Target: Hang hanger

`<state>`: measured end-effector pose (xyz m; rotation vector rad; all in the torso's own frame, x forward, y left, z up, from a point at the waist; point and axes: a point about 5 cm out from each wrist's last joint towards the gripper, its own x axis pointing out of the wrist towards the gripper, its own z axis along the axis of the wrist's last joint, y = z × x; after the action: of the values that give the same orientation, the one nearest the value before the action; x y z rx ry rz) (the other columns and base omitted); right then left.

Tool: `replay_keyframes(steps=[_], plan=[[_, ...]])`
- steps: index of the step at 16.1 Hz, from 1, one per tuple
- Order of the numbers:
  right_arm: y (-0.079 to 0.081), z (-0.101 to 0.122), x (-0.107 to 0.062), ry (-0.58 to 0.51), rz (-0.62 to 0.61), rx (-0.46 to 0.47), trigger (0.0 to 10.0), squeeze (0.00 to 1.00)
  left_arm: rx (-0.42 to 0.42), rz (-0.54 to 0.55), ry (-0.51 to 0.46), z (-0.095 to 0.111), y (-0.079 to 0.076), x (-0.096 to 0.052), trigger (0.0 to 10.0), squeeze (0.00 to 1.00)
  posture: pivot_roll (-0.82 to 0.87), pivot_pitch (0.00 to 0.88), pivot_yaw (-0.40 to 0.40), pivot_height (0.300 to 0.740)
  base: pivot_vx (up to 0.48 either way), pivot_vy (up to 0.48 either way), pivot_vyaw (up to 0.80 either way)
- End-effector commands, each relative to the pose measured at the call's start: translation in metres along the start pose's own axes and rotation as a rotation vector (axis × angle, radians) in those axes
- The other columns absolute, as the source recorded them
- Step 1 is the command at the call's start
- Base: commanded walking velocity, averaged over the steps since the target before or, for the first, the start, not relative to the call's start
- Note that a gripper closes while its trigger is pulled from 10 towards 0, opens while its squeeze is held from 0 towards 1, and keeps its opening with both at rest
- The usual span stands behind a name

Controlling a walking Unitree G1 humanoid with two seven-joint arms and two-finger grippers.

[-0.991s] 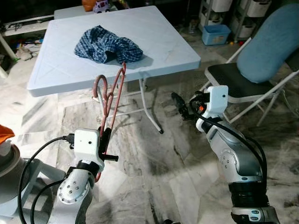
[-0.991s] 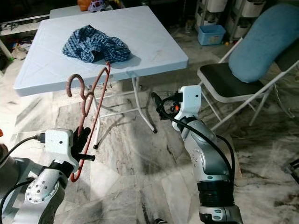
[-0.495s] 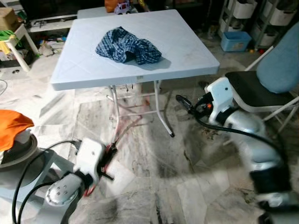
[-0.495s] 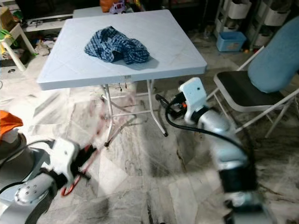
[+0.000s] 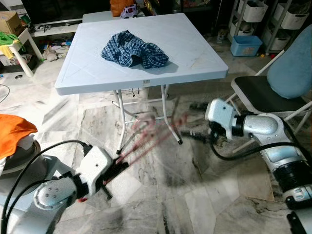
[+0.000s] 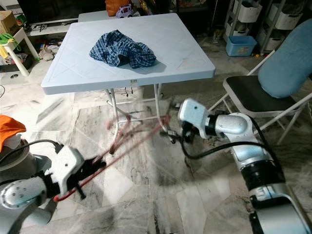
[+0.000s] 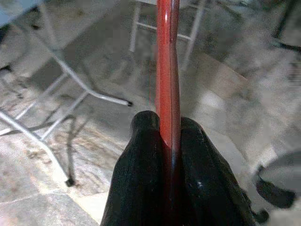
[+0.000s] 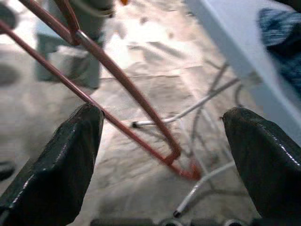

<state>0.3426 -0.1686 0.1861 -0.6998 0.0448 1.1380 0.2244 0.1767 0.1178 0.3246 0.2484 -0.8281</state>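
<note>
Gripping hanger (image 7: pixel 168 70), left gripper (image 7: pixel 168 141), beside table (image 5: pixel 214 73)

Home: marble floor (image 5: pixel 161 195), toys (image 5: pixel 127 8).

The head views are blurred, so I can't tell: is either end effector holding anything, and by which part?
The left end effector is shut on the red hanger, pinching one of its thin bars. The right end effector is open, holding nothing.

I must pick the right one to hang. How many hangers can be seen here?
1. The red hanger is gripped at one end by the left gripper and reaches out low over the floor toward the open right gripper. Others may be hidden.
</note>
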Motion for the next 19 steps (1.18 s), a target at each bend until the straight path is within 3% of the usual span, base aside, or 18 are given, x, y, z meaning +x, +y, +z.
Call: replay_keyframes(steps=[1, 3, 5, 10, 14, 15, 19], plan=[[-0.004, 0.011, 0.003, -0.012, 0.064, -0.071, 10.0, 0.00, 0.009, -0.063, -0.019, 0.005, -0.006, 0.000, 10.0, 0.00, 0.00, 0.092, 0.055, 0.740, 0.000, 0.000, 0.00], [-0.004, 0.018, 0.010, -0.037, 0.115, -0.124, 10.0, 0.00, 0.032, -0.156, -0.034, 0.007, -0.015, 0.003, 10.0, 0.00, 0.00, 0.089, 0.058, 0.740, 0.000, 0.000, 0.00], [0.003, 0.018, 0.011, -0.052, 0.201, -0.139, 10.0, 0.00, 0.069, -0.181, -0.030, 0.007, -0.016, 0.005, 10.0, 0.00, -0.01, 0.088, 0.059, 0.740, 0.000, 0.000, 0.00], [0.011, 0.004, 0.001, 0.091, 0.401, -0.234, 10.0, 0.00, 0.085, -0.210, -0.046, 0.009, -0.016, 0.011, 10.0, 0.00, -0.01, 0.086, 0.069, 0.740, 0.000, 0.000, 0.00], [0.004, 0.007, 0.002, 0.105, 0.386, -0.263, 10.0, 0.00, 0.098, -0.214, -0.054, 0.011, -0.017, 0.013, 10.0, 0.00, -0.01, 0.086, 0.068, 0.740, 0.000, 0.000, 0.00], [0.007, 0.005, 0.007, 0.101, 0.373, -0.273, 0.0, 0.00, 0.100, -0.216, -0.062, 0.013, -0.018, 0.015, 10.0, 0.00, -0.01, 0.085, 0.068, 0.740, 0.000, 0.000, 0.00], [0.011, -0.009, 0.009, 0.238, 0.387, -0.335, 0.0, 0.00, 0.132, -0.221, -0.041, 0.008, -0.020, 0.017, 10.0, 0.00, -0.01, 0.088, 0.067, 0.740, 0.000, 0.000, 0.00]])
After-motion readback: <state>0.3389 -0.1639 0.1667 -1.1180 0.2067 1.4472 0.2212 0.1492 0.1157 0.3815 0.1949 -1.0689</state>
